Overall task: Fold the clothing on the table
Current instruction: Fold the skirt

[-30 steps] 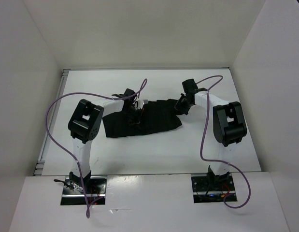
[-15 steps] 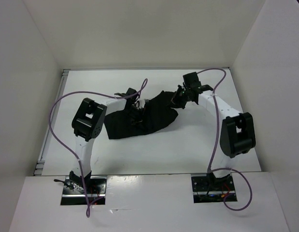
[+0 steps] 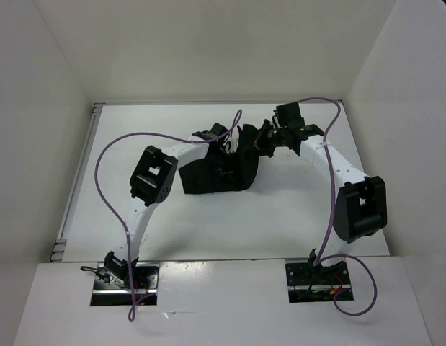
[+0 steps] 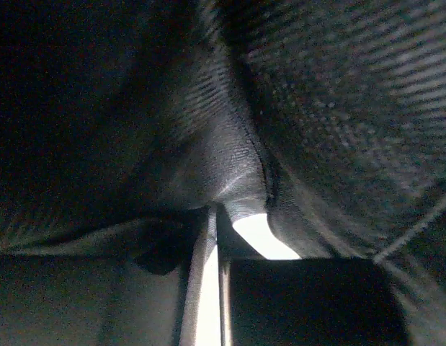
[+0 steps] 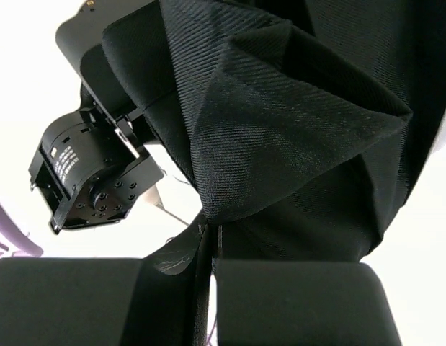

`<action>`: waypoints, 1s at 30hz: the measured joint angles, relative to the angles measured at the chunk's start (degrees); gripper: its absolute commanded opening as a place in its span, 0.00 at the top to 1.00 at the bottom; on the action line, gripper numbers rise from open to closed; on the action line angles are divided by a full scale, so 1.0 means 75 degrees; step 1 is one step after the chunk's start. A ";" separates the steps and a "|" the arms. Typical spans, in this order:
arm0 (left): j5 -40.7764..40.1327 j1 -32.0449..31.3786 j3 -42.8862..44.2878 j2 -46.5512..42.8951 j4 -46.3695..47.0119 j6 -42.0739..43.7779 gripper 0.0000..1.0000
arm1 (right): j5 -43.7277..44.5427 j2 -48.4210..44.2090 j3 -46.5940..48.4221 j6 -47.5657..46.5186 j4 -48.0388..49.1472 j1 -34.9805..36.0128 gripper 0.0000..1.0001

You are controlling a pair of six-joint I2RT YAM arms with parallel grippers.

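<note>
The black clothing [image 3: 215,176] lies bunched at the middle of the white table [image 3: 280,216], with its right part lifted and folded over. My left gripper [image 3: 226,151] is at the clothing's near edge. In the left wrist view it [image 4: 217,223] is shut on a pinch of ribbed fabric [image 4: 316,108] that fills the frame. My right gripper [image 3: 257,140] hangs just right of it, above the cloth. Seen from the right wrist, this gripper [image 5: 212,238] is shut on a hanging fold of the clothing [image 5: 280,130]. The left arm's wrist [image 5: 86,173] shows close behind that fold.
White walls [image 3: 395,108] enclose the table at the back and both sides. A thin metal edge [image 3: 78,187] runs down the table's left side. Purple cables [image 3: 107,155] loop from both arms over the table. The arm bases [image 3: 125,277] stand at the near edge.
The right gripper has carried the clothing's right edge up and to the left. The left gripper has shifted right and farther back. The cloth is now narrower and bunched between the two.
</note>
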 measured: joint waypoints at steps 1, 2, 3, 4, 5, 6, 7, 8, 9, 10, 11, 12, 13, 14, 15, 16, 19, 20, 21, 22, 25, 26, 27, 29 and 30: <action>0.0000 -0.0020 0.0119 0.0061 -0.0006 -0.0012 0.80 | -0.0003 0.0000 0.0000 0.0006 0.0000 0.0000 1.00; -0.0029 -0.0041 0.0198 0.0079 -0.0020 -0.0035 0.78 | 0.0000 0.0000 0.0003 0.0009 0.0000 0.0000 1.00; -0.0076 -0.0044 0.0224 0.0076 -0.0026 -0.0085 0.73 | 0.0000 0.0000 0.0006 0.0006 -0.0003 0.0000 1.00; -0.0146 -0.0026 0.0204 0.0017 -0.0032 -0.0146 0.66 | 0.0006 0.0000 0.0015 0.0006 -0.0015 0.0000 1.00; -0.0227 0.0015 0.0111 -0.0082 -0.0006 -0.0175 0.64 | 0.0009 0.0000 0.0047 0.0006 -0.0038 0.0000 1.00; -0.0323 0.0087 -0.0041 -0.0248 -0.0015 -0.0201 0.62 | 0.0012 0.0000 0.0076 0.0006 -0.0035 -0.0003 1.00; -0.0434 0.0195 -0.0175 -0.0428 -0.0055 -0.0221 0.61 | 0.0015 0.0000 0.0105 0.0000 -0.0041 -0.0003 1.00; -0.0554 0.0341 -0.0300 -0.0641 -0.0090 -0.0280 0.61 | 0.0017 0.0000 0.0137 0.0000 -0.0047 -0.0020 1.00; -0.0653 0.0530 -0.0388 -0.0863 -0.0125 -0.0315 0.61 | 0.0026 0.0000 0.0157 -0.0006 -0.0050 -0.0050 1.00; -0.0772 0.0766 -0.0472 -0.1131 -0.0143 -0.0335 0.61 | 0.0026 0.0000 0.0166 -0.0023 -0.0055 -0.0061 1.00; -0.0880 0.1020 -0.0519 -0.1402 -0.0169 -0.0341 0.59 | 0.0026 0.0000 0.0169 -0.0038 -0.0070 -0.0093 1.00; -0.0982 0.1247 -0.0542 -0.1649 -0.0169 -0.0347 0.59 | 0.0026 0.0000 0.0169 -0.0047 -0.0090 -0.0128 1.00; -0.1125 0.1483 -0.0571 -0.1923 -0.0149 -0.0350 0.59 | 0.0029 0.0000 0.0172 -0.0070 -0.0131 -0.0184 1.00; -0.1268 0.1714 -0.0603 -0.2157 -0.0140 -0.0350 0.59 | 0.0029 0.0000 0.0175 -0.0090 -0.0160 -0.0242 1.00; -0.1440 0.1955 -0.0653 -0.2419 -0.0134 -0.0350 0.59 | 0.0032 0.0000 0.0181 -0.0102 -0.0189 -0.0294 1.00; -0.1632 0.2165 -0.0714 -0.2637 -0.0128 -0.0350 0.59 | 0.0035 0.0000 0.0189 -0.0131 -0.0216 -0.0341 1.00; -0.2192 0.2664 -0.1037 -0.3086 -0.0099 -0.0344 0.62 | 0.0029 0.0000 0.0210 -0.0207 -0.0242 -0.0434 1.00; -0.2366 0.2792 -0.1163 -0.3130 -0.0114 -0.0341 0.62 | 0.0026 0.0000 0.0213 -0.0216 -0.0242 -0.0446 1.00; -0.2547 0.2911 -0.1306 -0.3139 -0.0122 -0.0338 0.63 | 0.0023 0.0000 0.0216 -0.0230 -0.0248 -0.0449 1.00; -0.2702 0.3002 -0.1472 -0.3115 -0.0122 -0.0341 0.63 | 0.0009 0.0000 0.0227 -0.0236 -0.0259 -0.0449 1.00; -0.3127 0.3182 -0.1996 -0.2906 -0.0245 -0.0341 0.65 | -0.0023 0.0026 0.0332 -0.0245 -0.0291 -0.0449 1.00; -0.3246 0.3200 -0.2174 -0.2806 -0.0248 -0.0341 0.65 | -0.0041 0.0029 0.0391 -0.0251 -0.0300 -0.0449 1.00; -0.3340 0.3200 -0.2320 -0.2719 -0.0283 -0.0338 0.65 | -0.0058 0.0041 0.0463 -0.0259 -0.0309 -0.0449 1.00; -0.3465 0.3185 -0.2503 -0.2565 -0.0338 -0.0335 0.66 | -0.0111 0.0085 0.0606 -0.0262 -0.0303 -0.0449 1.00; -0.3509 0.3182 -0.2576 -0.2509 -0.0323 -0.0341 0.66 | -0.0140 0.0125 0.0676 -0.0262 -0.0300 -0.0446 1.00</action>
